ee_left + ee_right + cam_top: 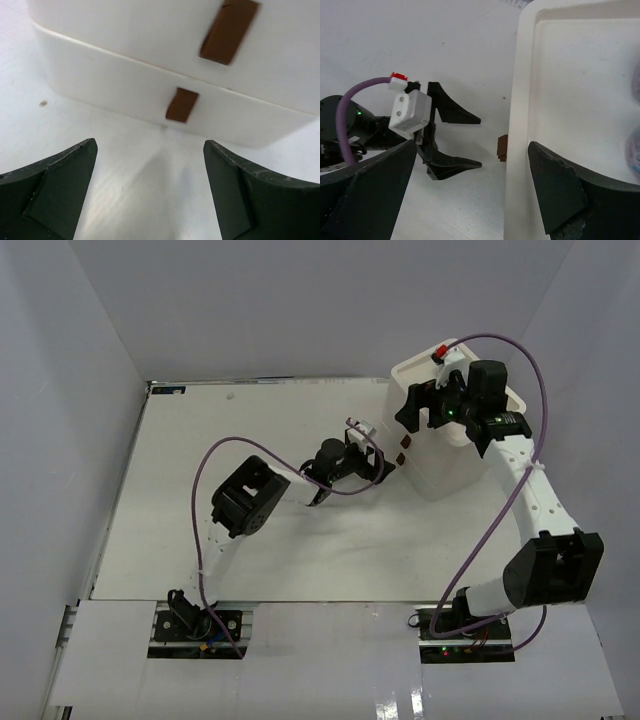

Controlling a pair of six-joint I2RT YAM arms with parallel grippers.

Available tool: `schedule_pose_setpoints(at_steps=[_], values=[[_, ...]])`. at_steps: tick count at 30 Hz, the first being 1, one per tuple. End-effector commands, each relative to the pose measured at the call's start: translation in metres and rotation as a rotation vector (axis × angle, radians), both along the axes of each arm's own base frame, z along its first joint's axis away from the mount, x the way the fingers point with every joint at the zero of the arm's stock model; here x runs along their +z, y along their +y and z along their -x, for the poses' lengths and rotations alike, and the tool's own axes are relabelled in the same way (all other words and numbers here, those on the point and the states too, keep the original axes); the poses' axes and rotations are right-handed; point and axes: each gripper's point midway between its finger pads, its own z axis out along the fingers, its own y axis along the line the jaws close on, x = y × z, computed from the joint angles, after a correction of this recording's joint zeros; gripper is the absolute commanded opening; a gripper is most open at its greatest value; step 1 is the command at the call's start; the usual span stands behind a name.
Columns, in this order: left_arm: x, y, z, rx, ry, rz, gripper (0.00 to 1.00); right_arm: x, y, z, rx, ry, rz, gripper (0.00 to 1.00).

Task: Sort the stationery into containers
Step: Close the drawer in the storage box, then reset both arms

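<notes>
Your left gripper (150,147) stands wide and empty just short of the lower drawer handle (182,104). I'd centre on the handle before closing. Your right gripper (472,147), also spread, hovers over the tray (525,75) atop the white box (440,465). Only the right wrist view shows what look like jars (634,150) lying there.

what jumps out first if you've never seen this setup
The white drawer box at the far right of the table stands out, with the right gripper hanging open over its tray top. The left gripper is open too, facing the small brown handles on the box's front. Looping purple cables also catch the eye.
</notes>
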Motion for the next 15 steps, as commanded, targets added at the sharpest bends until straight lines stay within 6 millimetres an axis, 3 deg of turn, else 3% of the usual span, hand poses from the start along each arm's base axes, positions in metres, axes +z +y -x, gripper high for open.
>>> schedule_pose_setpoints(at_steps=[1, 2, 3, 4, 5, 6, 7, 8, 9, 10, 11, 13, 14, 15], values=[[0.133, 0.029, 0.01, 0.055, -0.181, 0.123, 0.98, 0.068, -0.009, 0.02, -0.052, -0.138, -0.013, 0.98], [0.145, 0.038, 0.013, 0.071, -0.187, 0.118, 0.98, 0.077, -0.015, 0.022, -0.082, -0.168, -0.004, 0.97], [0.137, 0.054, 0.015, 0.108, -0.146, 0.069, 0.98, 0.094, -0.021, 0.035, -0.106, -0.225, -0.001, 0.97], [0.147, 0.062, 0.018, 0.126, -0.137, 0.057, 0.98, 0.103, -0.027, 0.04, -0.13, -0.256, 0.004, 0.96], [0.187, 0.077, 0.025, 0.154, -0.165, 0.09, 0.98, 0.113, -0.038, 0.044, -0.187, -0.304, 0.016, 0.95], [0.181, 0.092, 0.026, 0.206, -0.106, 0.035, 0.98, 0.135, -0.046, 0.063, -0.219, -0.379, 0.009, 0.95], [0.187, 0.102, 0.033, 0.228, -0.077, 0.025, 0.98, 0.13, -0.052, 0.07, -0.247, -0.386, 0.015, 0.93], [0.226, 0.119, 0.046, 0.251, -0.105, 0.065, 0.98, 0.139, -0.066, 0.076, -0.325, -0.428, 0.022, 0.9], [0.222, 0.132, 0.055, 0.273, -0.056, 0.018, 0.98, 0.156, -0.078, 0.098, -0.38, -0.489, -0.005, 0.9], [0.23, 0.149, 0.058, 0.337, -0.035, 0.019, 0.98, 0.146, -0.085, 0.103, -0.423, -0.479, -0.006, 0.9], [0.249, 0.17, 0.078, 0.357, -0.023, 0.017, 0.98, 0.16, -0.103, 0.125, -0.508, -0.542, -0.022, 0.9], [0.267, 0.197, 0.095, 0.405, -0.018, 0.019, 0.98, 0.163, -0.117, 0.144, -0.581, -0.576, -0.043, 0.9], [0.272, 0.209, 0.106, 0.424, -0.008, 0.018, 0.98, 0.155, -0.126, 0.152, -0.627, -0.578, -0.035, 0.9], [0.286, 0.233, 0.126, 0.452, -0.005, 0.022, 0.98, 0.162, -0.134, 0.172, -0.657, -0.626, -0.053, 0.9]])
